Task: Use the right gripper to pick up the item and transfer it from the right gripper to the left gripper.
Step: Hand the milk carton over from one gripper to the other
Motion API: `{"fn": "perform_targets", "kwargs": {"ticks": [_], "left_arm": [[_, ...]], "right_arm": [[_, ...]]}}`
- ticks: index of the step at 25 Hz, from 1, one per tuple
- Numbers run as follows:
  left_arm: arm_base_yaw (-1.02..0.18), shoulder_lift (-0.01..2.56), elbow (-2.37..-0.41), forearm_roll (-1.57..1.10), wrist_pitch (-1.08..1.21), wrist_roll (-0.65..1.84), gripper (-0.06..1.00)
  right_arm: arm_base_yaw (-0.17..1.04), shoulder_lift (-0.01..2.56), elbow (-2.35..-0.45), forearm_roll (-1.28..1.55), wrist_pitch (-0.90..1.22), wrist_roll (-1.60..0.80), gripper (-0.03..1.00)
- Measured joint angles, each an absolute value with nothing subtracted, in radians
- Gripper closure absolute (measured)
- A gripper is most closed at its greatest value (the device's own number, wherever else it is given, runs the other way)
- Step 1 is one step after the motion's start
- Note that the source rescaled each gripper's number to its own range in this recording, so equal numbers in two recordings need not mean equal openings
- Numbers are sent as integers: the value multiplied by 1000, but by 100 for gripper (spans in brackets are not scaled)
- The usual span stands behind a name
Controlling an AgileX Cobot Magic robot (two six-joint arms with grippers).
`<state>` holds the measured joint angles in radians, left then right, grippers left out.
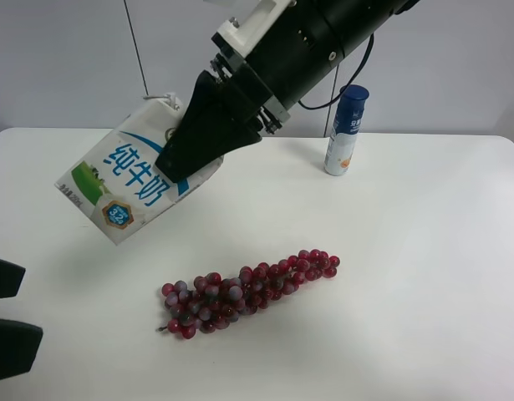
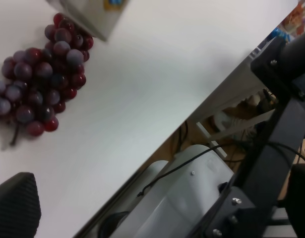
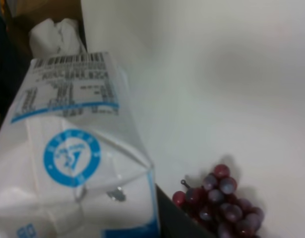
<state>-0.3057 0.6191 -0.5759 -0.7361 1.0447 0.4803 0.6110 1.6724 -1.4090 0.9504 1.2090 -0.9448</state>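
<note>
The white milk carton [image 1: 123,180] with blue characters hangs tilted in the air above the table's left part. My right gripper [image 1: 183,163], on the bulky black arm with a white bracket, is shut on its gabled top. The right wrist view shows the carton [image 3: 78,148] close up, with its barcode panel. My left gripper [image 1: 6,311] is at the exterior high view's lower left edge, open and empty, below and to the left of the carton. One of its fingers [image 2: 16,203] and a corner of the carton [image 2: 88,12] show in the left wrist view.
A bunch of red grapes [image 1: 248,288] lies on the white table [image 1: 424,267] below and to the right of the carton, also in both wrist views [image 3: 221,198] [image 2: 38,84]. A blue-capped bottle [image 1: 347,129] stands at the back. The table's edge [image 2: 157,148] runs near the left gripper.
</note>
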Motion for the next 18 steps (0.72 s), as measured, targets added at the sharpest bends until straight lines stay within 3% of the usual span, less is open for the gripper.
{"fn": "perform_targets", "kwargs": {"ticks": [7, 18], "left_arm": [[-310, 712, -576, -746, 994, 551, -6], [-310, 792, -576, -948, 980, 791, -6]], "right_arm": [[711, 1672, -1409, 914, 1212, -945, 97], [722, 1666, -1409, 910, 1216, -945, 97]]}}
